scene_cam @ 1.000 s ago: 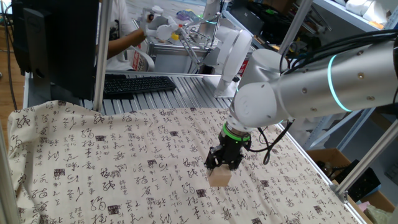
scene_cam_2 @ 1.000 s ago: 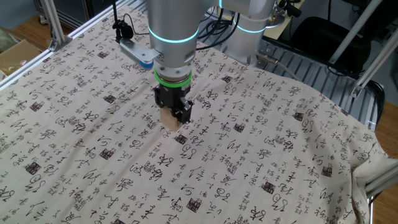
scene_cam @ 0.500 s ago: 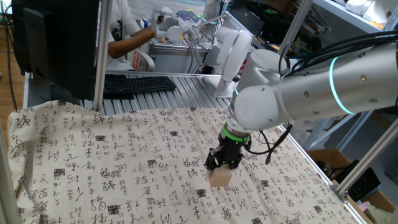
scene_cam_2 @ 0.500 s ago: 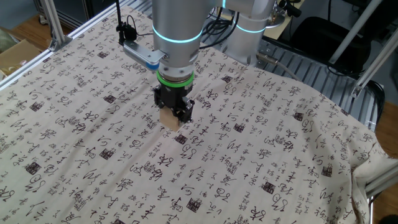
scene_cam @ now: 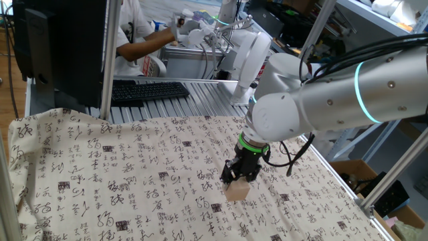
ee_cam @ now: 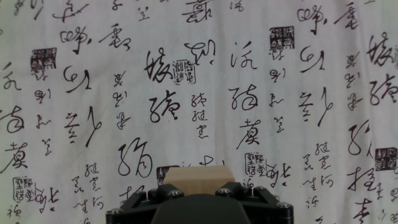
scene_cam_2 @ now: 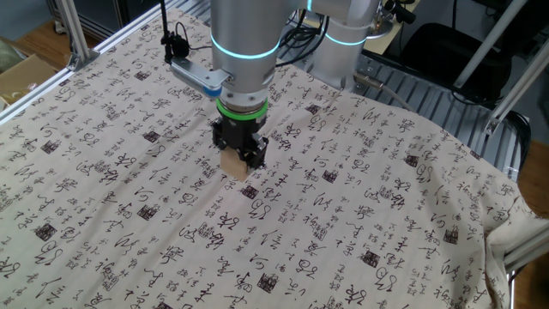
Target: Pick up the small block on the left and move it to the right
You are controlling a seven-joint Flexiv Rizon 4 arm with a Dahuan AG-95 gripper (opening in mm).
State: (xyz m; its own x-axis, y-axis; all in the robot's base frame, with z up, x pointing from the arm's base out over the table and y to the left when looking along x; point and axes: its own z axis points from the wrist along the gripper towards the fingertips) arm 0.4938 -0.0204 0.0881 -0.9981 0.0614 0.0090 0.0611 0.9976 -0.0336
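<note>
Light-tan wood showing at centre frame: the small block (scene_cam_2: 234, 165) sits clamped between the gripper's (scene_cam_2: 239, 151) black fingers, jaws closed tight on its sides. In the hand view the small block (ee_cam: 196, 180) peeks out at bottom centre. Below it lies the calligraphy-printed cloth (scene_cam: 100, 181); whether the block touches it, I can't tell.

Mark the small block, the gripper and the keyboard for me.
small block (scene_cam_2: 234, 165), the other fixed view, its front face.
gripper (scene_cam: 238, 178), one fixed view, between the fingers.
keyboard (scene_cam: 147, 90), one fixed view, middle of the keys.
</note>
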